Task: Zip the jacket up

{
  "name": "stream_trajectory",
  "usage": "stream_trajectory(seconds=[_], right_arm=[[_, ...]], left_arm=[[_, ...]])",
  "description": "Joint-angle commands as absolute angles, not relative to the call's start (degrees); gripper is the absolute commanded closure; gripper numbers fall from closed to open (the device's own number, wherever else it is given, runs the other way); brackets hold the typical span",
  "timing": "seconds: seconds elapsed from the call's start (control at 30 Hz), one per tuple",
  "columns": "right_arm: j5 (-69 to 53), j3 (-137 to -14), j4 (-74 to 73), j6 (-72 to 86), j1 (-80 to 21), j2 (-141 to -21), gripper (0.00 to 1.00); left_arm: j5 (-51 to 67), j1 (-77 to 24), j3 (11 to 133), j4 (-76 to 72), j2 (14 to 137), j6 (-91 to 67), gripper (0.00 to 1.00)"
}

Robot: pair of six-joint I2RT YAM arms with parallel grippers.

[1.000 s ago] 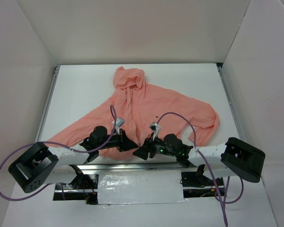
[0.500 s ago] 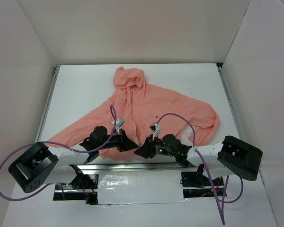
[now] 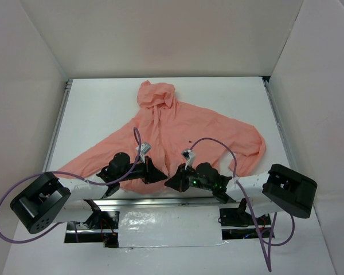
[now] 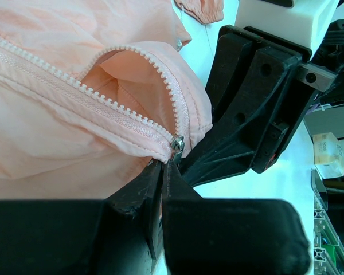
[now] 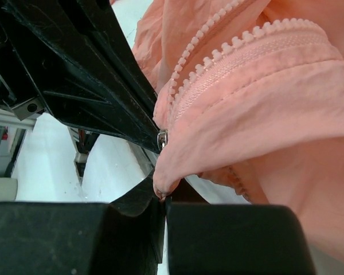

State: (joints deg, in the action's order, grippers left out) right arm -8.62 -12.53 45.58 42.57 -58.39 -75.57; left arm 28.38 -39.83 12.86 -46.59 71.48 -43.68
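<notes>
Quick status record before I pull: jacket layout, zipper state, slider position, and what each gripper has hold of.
jacket: salmon-pink, spread on the white table, hood at the far end
slider: at the bottom hem, close to both sets of fingertips
zipper: teeth parted just above the slider; not zipped up
left gripper: shut on the hem just below the slider
right gripper: shut on a fold of hem below the slider
task: not yet done

The black left gripper and right gripper hide from us the near hem of the thin salmon-pink hooded jacket; we cannot read its tiny dark chest mark.
</notes>
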Motion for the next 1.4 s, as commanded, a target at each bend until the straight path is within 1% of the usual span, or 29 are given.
stream_trajectory(seconds=[0.0, 0.17, 0.47, 0.57, 0.67, 0.73, 0.77, 0.83, 0.97, 1.13, 1.27, 1.37], right_arm=[[-7.0, -14.6, 45.1, 43.8, -59.0, -75.1, 1.00], [-6.2, -14.9, 41.0, 47.7, -59.1, -72.4, 1.00], [-8.8, -15.7, 36.1, 52.0, -59.0, -69.2, 1.00], [-8.5, -17.0, 33.3, 52.4, -59.0, -68.2, 0.92], [-7.8, -17.0, 31.9, 52.6, -58.9, -67.5, 0.91], [-7.7, -16.9, 32.1, 53.0, -59.0, -67.1, 0.93], [-7.6, -16.9, 32.2, 53.3, -59.0, -67.0, 0.97], [-7.3, -17.1, 31.9, 53.8, -59.0, -66.7, 1.00], [-6.8, -18.8, 29.1, 55.4, -58.9, -66.5, 1.00], [-4.6, -20.5, 24.3, 61.8, -59.0, -64.3, 1.00], [-2.1, -22.8, 18.0, 67.0, -58.8, -61.8, 1.00], [-1.1, -24.8, 13.4, 68.9, -58.9, -62.1, 1.00]], left_arm=[[29.1, -40.1, 14.5, -49.3, 70.8, -42.5, 1.00], [29.0, -40.1, 14.5, -49.2, 70.7, -42.4, 1.00], [29.4, -40.1, 14.8, -49.4, 71.2, -42.2, 1.00], [29.3, -40.2, 14.9, -49.1, 70.8, -42.0, 1.00], [29.3, -40.2, 14.9, -49.0, 70.8, -42.0, 1.00], [29.4, -40.3, 15.1, -49.0, 70.8, -41.9, 1.00], [29.4, -40.2, 15.0, -49.0, 70.8, -41.8, 1.00], [29.4, -40.3, 15.1, -49.0, 71.0, -41.8, 1.00], [29.3, -40.4, 15.3, -49.0, 71.4, -41.8, 1.00], [29.0, -40.6, 15.3, -48.8, 71.3, -41.7, 1.00], [28.9, -40.8, 15.1, -49.2, 71.5, -41.6, 1.00], [28.9, -41.0, 15.2, -49.4, 71.5, -41.7, 1.00]])
